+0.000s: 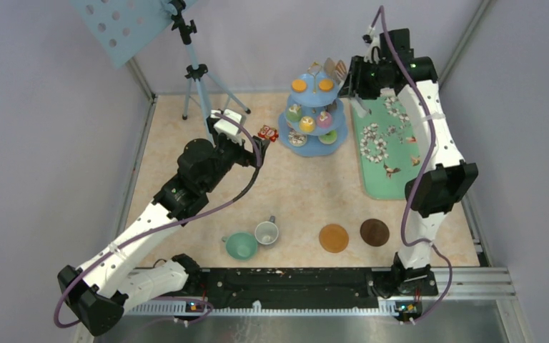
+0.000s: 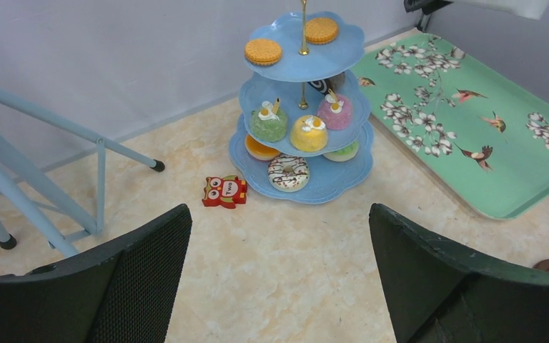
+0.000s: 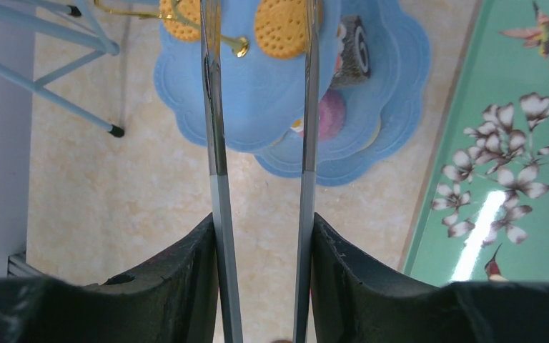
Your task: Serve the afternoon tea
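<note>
Above stand [image 3: 393, 71], tongs [image 3: 218, 179] (right hand [image 3: 264, 236]); owl [image 2: 224, 191] beside.

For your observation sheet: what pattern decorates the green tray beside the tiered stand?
White blossoms and small birds on the green tray, clearest in the left wrist view.

On my right wrist feed, the gripper [image 3: 262, 232] has both fingers pressed against a pair of metal tongs [image 3: 216, 164], whose two blades run apart up the picture. Their far ends lie over the blue stand [image 3: 393, 78], seen from above, with two orange biscuits [image 3: 280, 28] on top. A pink cupcake [image 3: 332, 114] and a dark roll [image 3: 350, 53] peek from lower tiers. A green flowered tray [image 3: 515, 107] lies right on the bench [image 3: 114, 200]; a tripod leg [image 3: 78, 115] stands far left.
</note>
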Controlling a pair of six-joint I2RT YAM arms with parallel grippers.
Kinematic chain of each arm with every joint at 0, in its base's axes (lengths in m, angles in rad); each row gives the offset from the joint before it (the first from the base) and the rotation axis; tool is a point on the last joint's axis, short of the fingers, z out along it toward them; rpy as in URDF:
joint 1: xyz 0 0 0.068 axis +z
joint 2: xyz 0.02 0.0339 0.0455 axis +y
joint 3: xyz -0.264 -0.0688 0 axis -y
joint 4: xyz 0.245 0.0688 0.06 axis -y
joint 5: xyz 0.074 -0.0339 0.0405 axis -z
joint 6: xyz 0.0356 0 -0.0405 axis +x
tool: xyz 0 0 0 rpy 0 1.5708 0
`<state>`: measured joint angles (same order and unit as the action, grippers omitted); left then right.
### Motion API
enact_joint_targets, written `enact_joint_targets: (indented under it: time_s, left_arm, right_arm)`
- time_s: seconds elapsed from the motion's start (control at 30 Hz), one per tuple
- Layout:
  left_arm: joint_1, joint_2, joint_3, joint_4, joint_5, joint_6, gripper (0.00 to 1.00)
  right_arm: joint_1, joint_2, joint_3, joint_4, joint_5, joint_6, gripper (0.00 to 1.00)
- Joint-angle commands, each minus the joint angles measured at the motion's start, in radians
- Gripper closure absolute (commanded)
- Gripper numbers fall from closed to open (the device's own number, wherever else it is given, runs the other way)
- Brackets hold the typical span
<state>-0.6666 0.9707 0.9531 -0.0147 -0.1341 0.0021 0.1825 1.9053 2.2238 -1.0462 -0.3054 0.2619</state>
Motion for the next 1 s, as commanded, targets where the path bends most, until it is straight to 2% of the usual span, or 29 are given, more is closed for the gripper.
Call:
enact_joint_targets:
  time_s: [0.0,0.27,0.43,0.97]
  left_arm:
    - [0.004,-0.015,0.001,0.045,-0.011,0.002,0.01]
    - [0.004,-0.009,0.003,0.042,-0.006,0.002,0.01]
    - [0.005,-0.003,0.005,0.041,-0.002,0.002,0.01]
    - [0.005,0.003,0.005,0.039,0.000,0.002,0.01]
  right_arm:
    - [0.044,0.009,0.087,-0.094,0.042,0.002,0.79]
    - [0.104,-0.074,-0.039,-0.126,0.148,-0.018,0.79]
    - [0.116,-0.127,-0.116,-0.098,0.147,-0.012,0.78]
    - [0.166,-0.137,-0.137,-0.114,0.174,-0.012,0.70]
